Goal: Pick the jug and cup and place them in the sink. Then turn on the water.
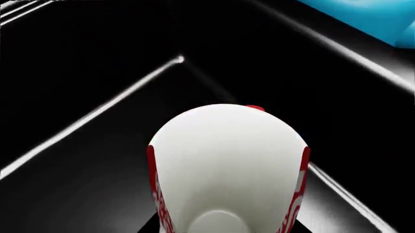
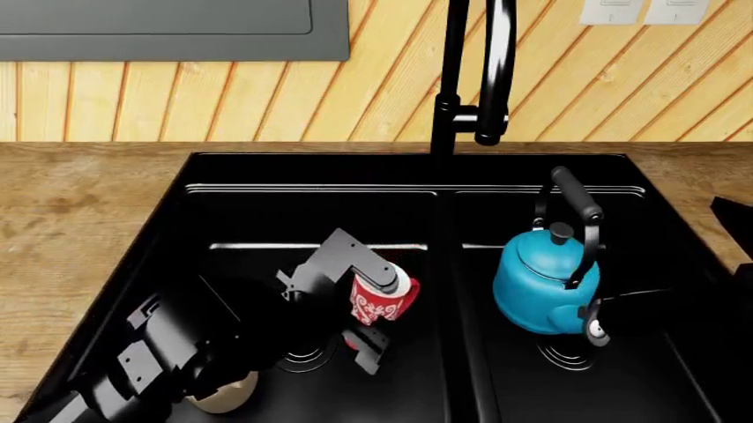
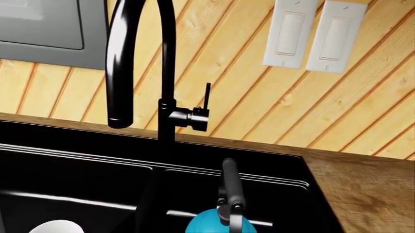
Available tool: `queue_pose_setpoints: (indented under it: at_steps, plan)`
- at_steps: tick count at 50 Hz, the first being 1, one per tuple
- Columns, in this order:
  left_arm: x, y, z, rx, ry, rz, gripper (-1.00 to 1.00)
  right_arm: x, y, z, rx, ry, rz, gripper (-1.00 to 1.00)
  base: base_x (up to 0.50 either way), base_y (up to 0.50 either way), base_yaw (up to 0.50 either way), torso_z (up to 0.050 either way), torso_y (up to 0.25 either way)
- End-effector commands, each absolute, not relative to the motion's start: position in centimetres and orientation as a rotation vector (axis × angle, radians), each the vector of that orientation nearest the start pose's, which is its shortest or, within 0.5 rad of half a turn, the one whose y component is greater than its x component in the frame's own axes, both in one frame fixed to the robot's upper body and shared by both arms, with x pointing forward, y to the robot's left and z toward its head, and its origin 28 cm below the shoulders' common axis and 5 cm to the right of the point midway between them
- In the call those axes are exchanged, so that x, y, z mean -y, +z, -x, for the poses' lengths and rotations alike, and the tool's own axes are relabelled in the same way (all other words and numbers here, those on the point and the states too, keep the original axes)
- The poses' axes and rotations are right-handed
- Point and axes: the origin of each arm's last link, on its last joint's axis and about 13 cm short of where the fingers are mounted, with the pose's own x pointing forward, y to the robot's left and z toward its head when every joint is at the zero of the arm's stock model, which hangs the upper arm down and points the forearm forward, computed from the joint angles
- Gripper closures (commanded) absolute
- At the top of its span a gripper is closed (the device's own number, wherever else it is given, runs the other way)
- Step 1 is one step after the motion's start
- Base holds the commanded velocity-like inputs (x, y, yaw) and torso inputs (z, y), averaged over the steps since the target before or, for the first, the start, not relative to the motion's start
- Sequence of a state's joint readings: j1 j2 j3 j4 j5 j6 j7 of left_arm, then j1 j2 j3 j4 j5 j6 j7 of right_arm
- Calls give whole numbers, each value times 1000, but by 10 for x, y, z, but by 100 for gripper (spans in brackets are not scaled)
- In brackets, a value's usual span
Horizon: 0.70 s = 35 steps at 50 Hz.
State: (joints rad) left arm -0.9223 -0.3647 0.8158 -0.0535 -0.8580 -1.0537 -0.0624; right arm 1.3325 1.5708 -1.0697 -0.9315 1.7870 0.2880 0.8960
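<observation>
The red floral cup (image 2: 386, 304) hangs tilted low in the left basin of the black sink (image 2: 200, 167), with my left gripper (image 2: 356, 301) shut on it. In the left wrist view the cup's white inside (image 1: 227, 165) fills the lower middle, over the black sink floor (image 1: 97, 73). The cream jug (image 2: 224, 395) lies in the same basin, mostly hidden under my left arm. No water shows at the faucet's spout (image 2: 489, 134). Only a black piece of my right arm (image 2: 732, 220) shows at the head view's right edge. The right wrist view shows no fingers.
A blue kettle (image 2: 535, 282) with a black handle stands in the right basin, also seen as the kettle (image 3: 214, 224) and the kettle (image 1: 370, 17). The tall black faucet (image 3: 165, 73) with its thin lever (image 3: 206, 99) rises behind the divider. Wooden counter (image 2: 70, 229) surrounds the sink.
</observation>
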Motion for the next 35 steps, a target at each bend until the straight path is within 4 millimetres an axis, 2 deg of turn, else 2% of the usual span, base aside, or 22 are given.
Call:
queue_pose_setpoints:
  at_steps: [1,30,31,35]
  plan:
    - [-174,131,-304,-642,-667,-329,100,169,275,-131,-83,51,102,-100,0,0,0,0,0]
    - [-175,125,-300,-678,-687,-358,100,169,272,-132,-86,47,99,-100,0,0,0,0,0]
    - [-175,126,-300,-679,-690,-357,-100,169,272,-132,-86,47,99,-100,0,0,0,0,0]
    - [-175,128,-300,-686,-699,-354,-100,169,272,-133,-87,47,99,-100,0,0,1,0,0]
